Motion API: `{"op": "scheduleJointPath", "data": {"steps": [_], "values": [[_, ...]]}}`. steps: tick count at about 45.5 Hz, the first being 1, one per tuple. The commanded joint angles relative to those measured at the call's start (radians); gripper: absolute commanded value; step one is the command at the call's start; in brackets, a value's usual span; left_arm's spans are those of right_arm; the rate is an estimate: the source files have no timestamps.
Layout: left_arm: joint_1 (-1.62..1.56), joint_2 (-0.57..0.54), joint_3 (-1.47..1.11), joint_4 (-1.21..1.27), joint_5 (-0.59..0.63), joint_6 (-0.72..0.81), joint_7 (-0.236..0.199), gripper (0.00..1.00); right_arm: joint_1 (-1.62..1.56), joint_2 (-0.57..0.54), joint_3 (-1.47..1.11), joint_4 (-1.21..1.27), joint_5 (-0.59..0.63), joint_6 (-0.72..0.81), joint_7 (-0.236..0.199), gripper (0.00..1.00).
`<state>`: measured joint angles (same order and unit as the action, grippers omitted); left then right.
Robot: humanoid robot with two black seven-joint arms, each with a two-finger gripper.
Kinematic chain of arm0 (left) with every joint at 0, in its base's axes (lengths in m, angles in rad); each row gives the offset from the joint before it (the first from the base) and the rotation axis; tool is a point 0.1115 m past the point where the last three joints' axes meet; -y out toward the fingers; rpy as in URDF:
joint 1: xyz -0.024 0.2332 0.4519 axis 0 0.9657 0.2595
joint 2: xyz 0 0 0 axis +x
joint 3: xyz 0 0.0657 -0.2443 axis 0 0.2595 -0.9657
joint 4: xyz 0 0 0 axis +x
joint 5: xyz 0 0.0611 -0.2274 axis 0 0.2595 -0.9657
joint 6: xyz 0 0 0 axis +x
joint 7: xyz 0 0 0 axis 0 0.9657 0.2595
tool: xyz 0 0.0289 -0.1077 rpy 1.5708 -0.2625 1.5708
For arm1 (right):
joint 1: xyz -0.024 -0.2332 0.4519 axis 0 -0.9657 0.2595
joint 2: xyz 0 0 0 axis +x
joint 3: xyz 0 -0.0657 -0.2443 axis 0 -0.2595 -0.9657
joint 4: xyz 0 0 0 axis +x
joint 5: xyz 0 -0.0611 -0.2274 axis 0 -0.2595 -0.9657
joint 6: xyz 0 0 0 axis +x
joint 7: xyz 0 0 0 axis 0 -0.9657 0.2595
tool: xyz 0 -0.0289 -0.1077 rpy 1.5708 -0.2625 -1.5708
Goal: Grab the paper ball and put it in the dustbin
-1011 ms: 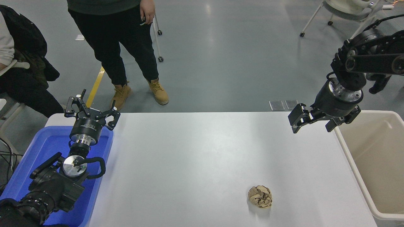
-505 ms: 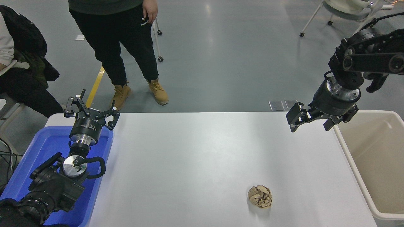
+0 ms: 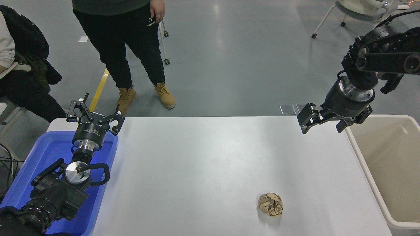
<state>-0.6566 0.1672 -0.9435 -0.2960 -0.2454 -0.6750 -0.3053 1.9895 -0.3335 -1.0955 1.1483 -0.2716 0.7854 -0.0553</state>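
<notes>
- Paper ball (image 3: 270, 204) lies loose on the white bench (image 3: 210, 157), near the front edge and right of centre. Nothing touches it.
- Dustbin (image 3: 364, 160) stands at the bench's right end. The part of its inside that shows holds nothing; the rest is cut off by the picture's edge.
- Right hand (image 3: 323, 121) hangs in the air above the far right corner of the bench, just beside the dustbin's far left corner. Fingers spread wide, empty. Well apart from the ball.
- Left hand (image 3: 95, 118) parked at lower left, over the far end of the blue tub (image 3: 39, 157). Fingers splayed wide, holding nothing.
- A person stands beyond the far edge; another sits at the upper left. Neither reaches toward the bench.
- Progress, judged: nothing done yet. Pickup not begun, ball not lifted.
- Left to do: bring the right hand toward the camera and down over the ball, close on it, lift, carry right over the rim, release.
</notes>
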Motion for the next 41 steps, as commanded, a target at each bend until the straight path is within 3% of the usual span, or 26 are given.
{"op": "scheduleJointPath", "data": {"steps": [1,41], "values": [[0.000,0.000,0.000,0.000,0.000,0.000,0.000,0.99,-0.008,-0.002,0.009,-0.047,0.000,0.000,0.000,1.00],[0.000,0.000,0.000,0.000,0.000,-0.002,0.000,0.99,0.009,-0.021,0.057,-0.079,0.002,0.000,0.003,1.00]]}}
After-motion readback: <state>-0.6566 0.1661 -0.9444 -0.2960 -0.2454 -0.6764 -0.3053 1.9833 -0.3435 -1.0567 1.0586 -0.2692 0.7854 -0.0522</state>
